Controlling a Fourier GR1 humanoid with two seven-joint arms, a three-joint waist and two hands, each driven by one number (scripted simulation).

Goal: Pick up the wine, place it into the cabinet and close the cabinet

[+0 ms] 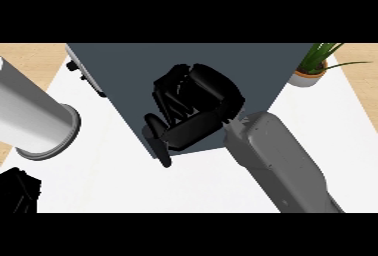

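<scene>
Two hands in my view: right hand [193,112] sits over the cabinet [133,75] top near its front edge, fingers curled in, and I can't tell whether the wine is inside them — no bottle visible. Left hand [18,191] is at the lower-left edge, fingers unreadable. White counter [207,185] is open in front of the cabinet; plant [314,65] sits just right of it.
</scene>
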